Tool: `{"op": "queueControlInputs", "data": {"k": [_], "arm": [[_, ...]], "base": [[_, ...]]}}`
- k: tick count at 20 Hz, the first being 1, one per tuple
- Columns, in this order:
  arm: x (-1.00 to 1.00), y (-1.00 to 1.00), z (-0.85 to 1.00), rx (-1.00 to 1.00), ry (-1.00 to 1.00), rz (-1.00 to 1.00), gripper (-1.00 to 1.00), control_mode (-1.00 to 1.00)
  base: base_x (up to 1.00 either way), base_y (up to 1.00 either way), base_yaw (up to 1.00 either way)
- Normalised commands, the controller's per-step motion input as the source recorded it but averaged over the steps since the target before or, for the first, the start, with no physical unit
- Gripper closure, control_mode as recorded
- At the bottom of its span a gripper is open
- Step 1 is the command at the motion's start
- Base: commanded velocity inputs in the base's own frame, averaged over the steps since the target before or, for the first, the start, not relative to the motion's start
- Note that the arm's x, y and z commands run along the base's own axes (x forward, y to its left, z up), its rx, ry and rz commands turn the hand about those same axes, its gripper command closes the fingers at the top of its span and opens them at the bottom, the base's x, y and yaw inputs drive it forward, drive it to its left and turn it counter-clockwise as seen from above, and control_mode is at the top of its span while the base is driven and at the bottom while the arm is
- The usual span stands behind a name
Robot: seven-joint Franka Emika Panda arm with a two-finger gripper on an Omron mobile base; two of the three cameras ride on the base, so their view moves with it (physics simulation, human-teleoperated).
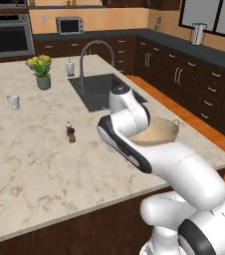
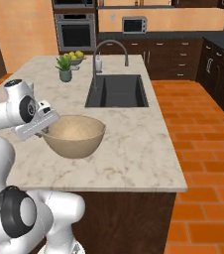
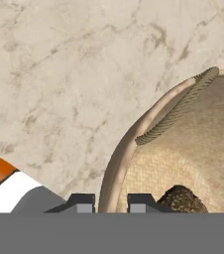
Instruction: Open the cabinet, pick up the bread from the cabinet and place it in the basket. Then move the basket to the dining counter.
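In the hand view, the gripper [image 3: 111, 202] is sitting at six o'clock with its two dark fingertips [image 3: 82, 202] drawn close together, one on each side of the wall of the basket [image 3: 183, 149], so it is clamping that rim. The basket is spreading away from the fingers toward two and three o'clock, and the bread [image 3: 182, 199], a small, rough, brown lump, is lying inside it just to the three o'clock side of the inner finger. A twisted rope loop is running along the rim toward one o'clock.

In the right base view the gripper [image 2: 44, 130] is gripping the basket [image 2: 75, 136] at its nine o'clock edge. The bowl is round, tan and smooth outside, with a woven, speckled inside. Whether its base is resting on the dining counter [image 2: 134, 149] or hanging just above I cannot tell; it is already over that pale, marbled stone top, near the front edge. My judgement is that the coming move turns on this vertical relation: the basket should be going straight down, then the fingers parting off the rim.

Farther off, toward twelve o'clock, the dark inset sink [image 2: 116, 90] and the arched faucet [image 2: 109, 49] are standing clear of the basket, with a potted plant [image 2: 64, 67] beyond at eleven. In the left base view a small pepper mill [image 1: 70, 132] and a white cup [image 1: 13, 101] are standing well apart from the basket [image 1: 159, 132].
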Motion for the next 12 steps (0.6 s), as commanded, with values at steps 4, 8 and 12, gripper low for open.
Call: {"op": "queueControlInputs", "data": {"k": [4, 8, 12], "arm": [[0.07, 0.00, -0.65, -0.03, 0.00, 0.00, 1.00, -1.00], [0.10, 0.00, -0.62, 0.00, -0.06, 0.00, 1.00, -1.00], [0.17, 0.00, -0.56, 0.00, -0.13, 0.00, 1.00, -1.00]], "base": [[0.00, 0.00, 0.00], [0.00, 0.00, 0.00], [0.00, 0.00, 0.00]]}}
